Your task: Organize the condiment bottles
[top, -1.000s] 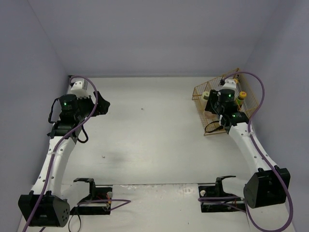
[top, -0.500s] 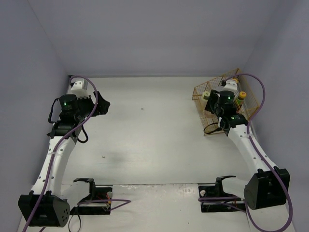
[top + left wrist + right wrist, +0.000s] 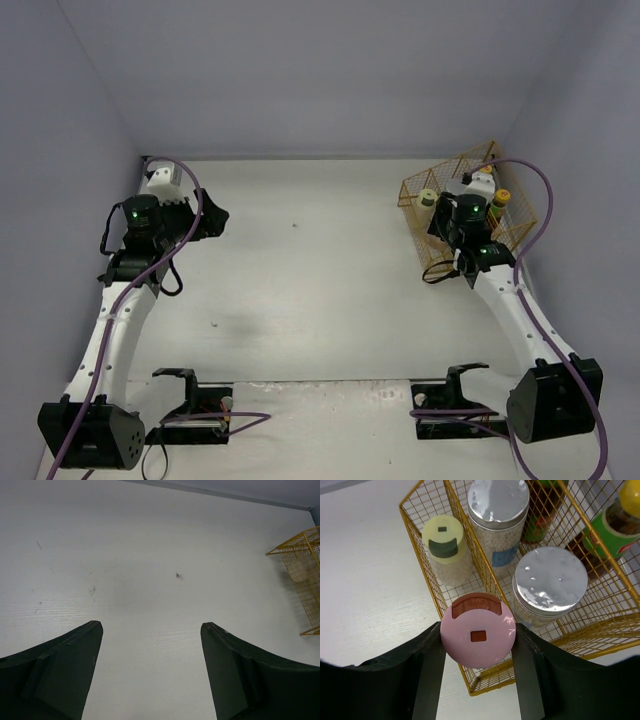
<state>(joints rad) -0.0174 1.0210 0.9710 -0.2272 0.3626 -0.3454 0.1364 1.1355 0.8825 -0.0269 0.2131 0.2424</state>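
Note:
My right gripper (image 3: 478, 630) is shut on the pink-lidded brown jar (image 3: 478, 637) and holds it over the near left corner of the gold wire basket (image 3: 427, 580). The basket holds the pale yellow-green-lidded jar (image 3: 443, 537), two silver-lidded jars (image 3: 498, 500) (image 3: 550, 580) and two dark sauce bottles (image 3: 612, 527) (image 3: 542, 510). In the top view the right gripper (image 3: 445, 215) sits over the basket (image 3: 415, 188) at the far right. My left gripper (image 3: 215, 218) is open and empty at the far left, over bare table (image 3: 150, 630).
The basket's left end shows at the right edge of the left wrist view (image 3: 300, 560). Grey walls close in the table at the back and on both sides. The basket stands close to the right wall.
My right arm has shifted slightly to the right over the basket with the pink-lidded jar in its grip. The left arm has not moved.

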